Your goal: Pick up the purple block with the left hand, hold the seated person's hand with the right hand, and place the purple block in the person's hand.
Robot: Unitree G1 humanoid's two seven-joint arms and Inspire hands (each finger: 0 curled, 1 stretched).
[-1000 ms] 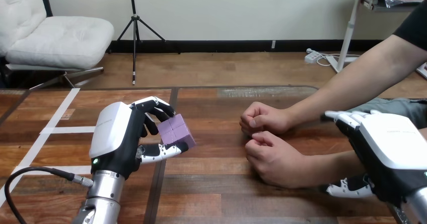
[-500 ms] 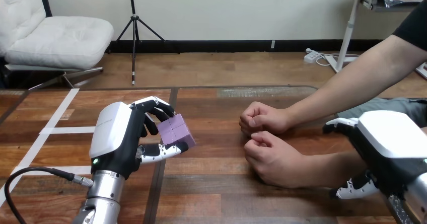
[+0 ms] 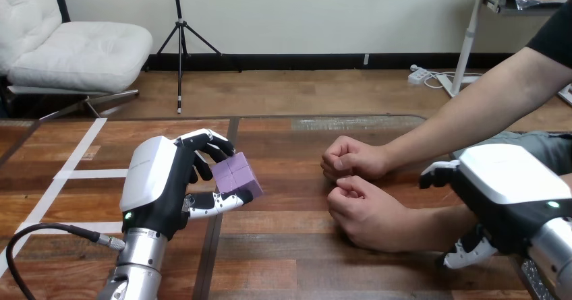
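Left hand [image 3: 156,182] around purple block [image 3: 234,175]

A robot lab: wooden table [image 3: 290,259] marked with white tape [image 3: 79,153].

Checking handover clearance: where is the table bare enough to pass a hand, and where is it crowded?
Bare: the table between the block in the left hand and the person's fists, and the near strip below that gap. Crowded: the right side, where the right hand sits at the person's forearm.
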